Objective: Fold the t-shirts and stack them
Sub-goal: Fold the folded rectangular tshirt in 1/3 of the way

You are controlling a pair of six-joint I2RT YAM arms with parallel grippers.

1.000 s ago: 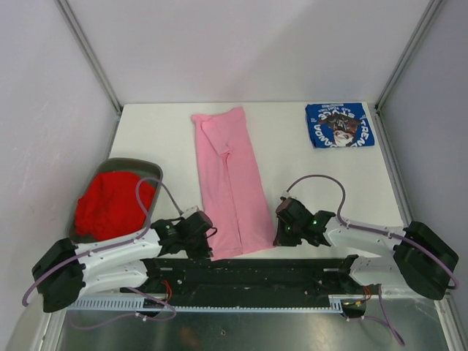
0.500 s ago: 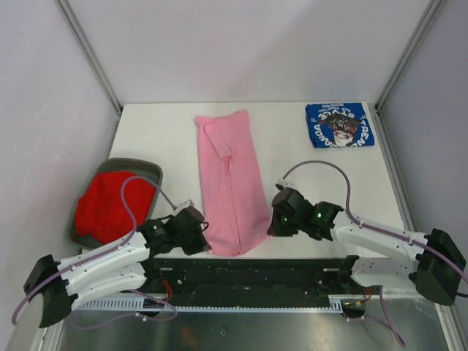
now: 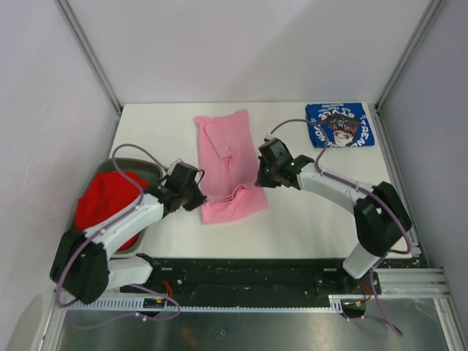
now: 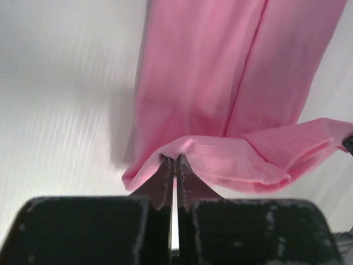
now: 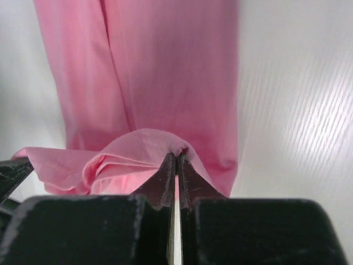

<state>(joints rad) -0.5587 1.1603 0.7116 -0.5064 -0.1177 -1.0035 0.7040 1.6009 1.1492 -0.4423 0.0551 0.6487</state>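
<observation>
Soft pink t-shirt (image 3: 225, 146) hem pinched by left tool (image 4: 175, 168), right tool (image 5: 175, 163); cloth doubled, rumpled, limp.

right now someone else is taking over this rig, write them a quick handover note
Left gripper: shut on the near hem of the pink t-shirt, left corner.
Right gripper: shut on the same hem, right corner.
Pink t-shirt: a long strip in the middle of the table, near end lifted and doubled over itself.
Blue t-shirt: folded, far right corner.
Red t-shirt: bunched in the grey bin at the left, not folded.
Done: blue folded; pink folded lengthwise.
Left: finish the pink fold, fold the red, stack all three.
</observation>
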